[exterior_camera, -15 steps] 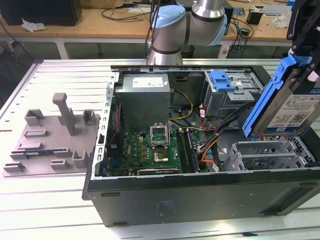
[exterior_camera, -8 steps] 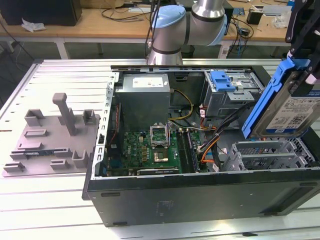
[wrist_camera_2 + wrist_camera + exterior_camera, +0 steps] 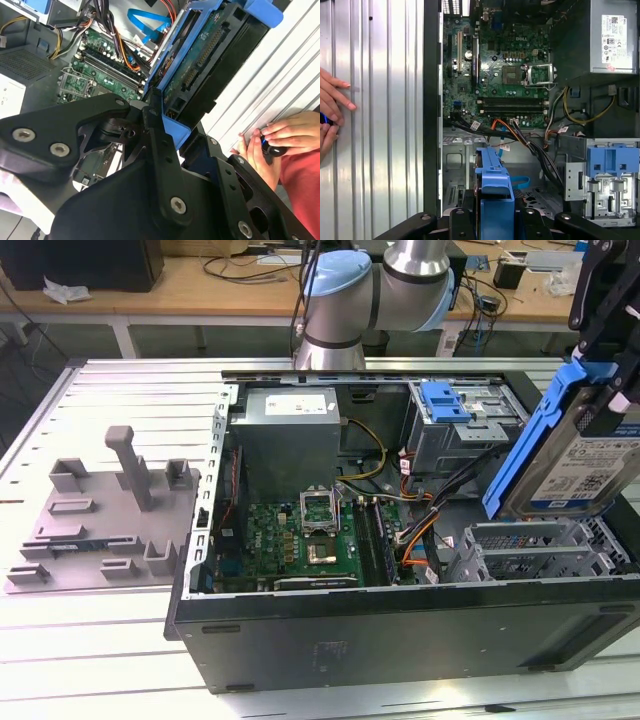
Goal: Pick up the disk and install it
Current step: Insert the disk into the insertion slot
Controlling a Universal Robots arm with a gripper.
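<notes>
End effector [image 3: 172,127]: clamped on the disk [image 3: 585,465] by its blue frame | disk: tilted on edge above the case [image 3: 400,630], over its drive-bay end | handling: you likely carry a dense, rigid, shock-sensitive load; grip belongs on the frame rails, off board and connector.

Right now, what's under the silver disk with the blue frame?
Silver perforated metal bays in the open black computer case. The silver blue-framed disk hides part of them.
</notes>
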